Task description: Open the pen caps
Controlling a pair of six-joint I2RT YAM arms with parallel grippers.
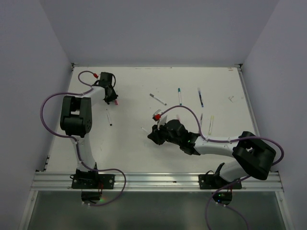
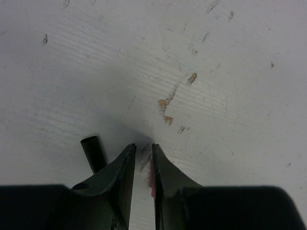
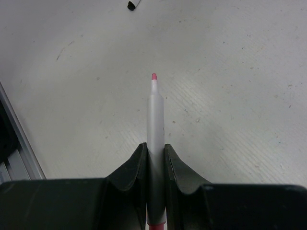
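Pink pen (image 3: 155, 115) uncapped, barrel clamped in right gripper (image 3: 155, 149) near centre of table (image 3: 240, 72). Light, stiff, slick plastic, so grip mid-barrel. Left gripper (image 2: 142, 149) jaws a slit apart, pink cap (image 2: 151, 179) sliver between; whether it's held, can't tell. Black cap (image 2: 93, 152) just beside.

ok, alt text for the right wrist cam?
The right gripper is shut on an uncapped white-barrelled pen whose pink tip points away from the camera, over the scuffed white table. A black-tipped pen end peeks in at the top edge, and a metal rail runs along the lower left.
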